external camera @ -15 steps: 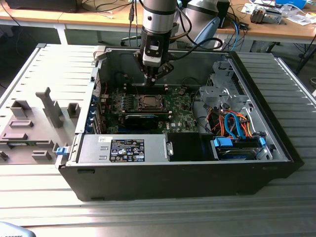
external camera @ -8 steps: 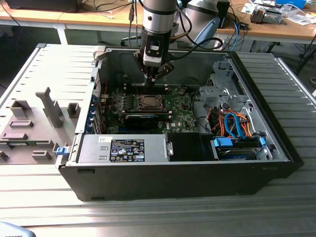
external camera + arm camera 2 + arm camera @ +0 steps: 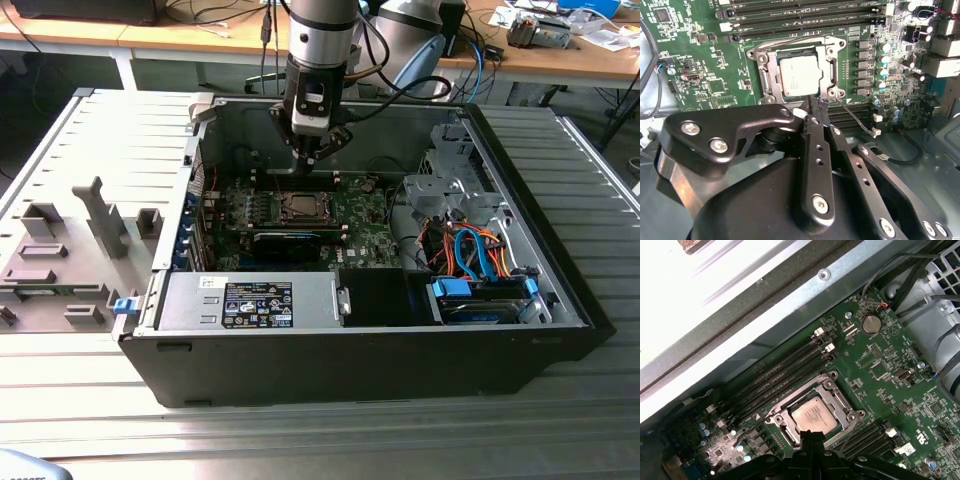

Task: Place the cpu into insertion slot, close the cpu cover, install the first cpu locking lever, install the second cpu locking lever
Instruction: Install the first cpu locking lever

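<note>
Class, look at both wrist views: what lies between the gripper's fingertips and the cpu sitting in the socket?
Only the silver rim of the cpu cover. In both wrist views the gripper ends at that frame's edge beside the cpu; nothing else lies between.

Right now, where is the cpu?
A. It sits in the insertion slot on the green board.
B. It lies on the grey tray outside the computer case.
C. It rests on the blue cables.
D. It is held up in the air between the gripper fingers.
A: in both wrist views the cpu lies flat in the insertion slot, with the gripper at its edge, fingers together.
</note>
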`<state>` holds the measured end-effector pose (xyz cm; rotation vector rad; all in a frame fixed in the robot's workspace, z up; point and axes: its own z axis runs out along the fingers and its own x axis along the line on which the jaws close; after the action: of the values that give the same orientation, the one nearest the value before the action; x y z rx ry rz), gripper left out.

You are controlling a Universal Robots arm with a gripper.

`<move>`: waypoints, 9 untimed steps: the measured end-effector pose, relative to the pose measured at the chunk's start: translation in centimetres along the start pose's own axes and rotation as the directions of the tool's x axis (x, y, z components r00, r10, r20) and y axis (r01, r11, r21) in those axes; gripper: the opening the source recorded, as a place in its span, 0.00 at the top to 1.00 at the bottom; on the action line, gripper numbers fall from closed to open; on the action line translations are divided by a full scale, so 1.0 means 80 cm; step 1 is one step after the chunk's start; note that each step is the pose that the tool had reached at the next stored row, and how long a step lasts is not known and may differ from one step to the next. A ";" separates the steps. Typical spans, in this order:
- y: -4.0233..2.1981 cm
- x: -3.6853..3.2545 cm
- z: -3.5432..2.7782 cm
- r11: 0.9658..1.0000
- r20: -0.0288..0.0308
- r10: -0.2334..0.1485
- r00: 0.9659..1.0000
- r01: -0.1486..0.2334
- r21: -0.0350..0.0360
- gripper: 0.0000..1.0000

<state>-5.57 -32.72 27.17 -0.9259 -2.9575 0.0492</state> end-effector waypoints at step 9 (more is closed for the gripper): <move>-0.0001 -0.0001 -0.0001 1.000 -0.001 -0.022 1.000 0.022 -0.003 0.89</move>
<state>-5.57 -32.73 27.18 -0.8931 -2.9666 0.0441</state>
